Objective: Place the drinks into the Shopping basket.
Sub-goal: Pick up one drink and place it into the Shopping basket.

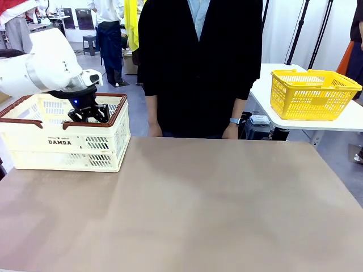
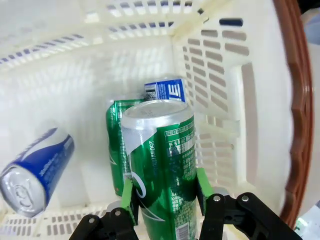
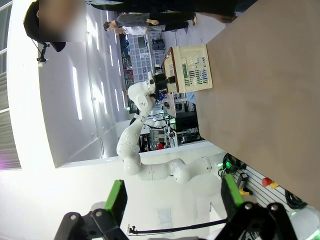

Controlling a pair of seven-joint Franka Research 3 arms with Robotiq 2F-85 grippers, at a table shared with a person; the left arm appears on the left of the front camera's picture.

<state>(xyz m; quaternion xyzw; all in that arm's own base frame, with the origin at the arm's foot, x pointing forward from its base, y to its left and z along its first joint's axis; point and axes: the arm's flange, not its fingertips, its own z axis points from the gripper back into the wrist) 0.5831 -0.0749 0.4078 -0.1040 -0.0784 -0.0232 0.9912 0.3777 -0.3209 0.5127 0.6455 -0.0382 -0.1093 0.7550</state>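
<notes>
Currently I see the left gripper (image 2: 164,200) clamped on a green can (image 2: 161,170) inside the Shopping basket (image 1: 34,148), and the right gripper (image 3: 172,197) spread wide, empty.

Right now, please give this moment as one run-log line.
left gripper: shut on green can | inside Shopping basket | right gripper: open, holding nothing

The left arm (image 1: 39,68) is glossy white with rounded joints and a grey band near the wrist. Its gripper (image 1: 89,113) is black, showing a small blue light; green pads (image 2: 127,197) line black, screw-studded fingers.
</notes>
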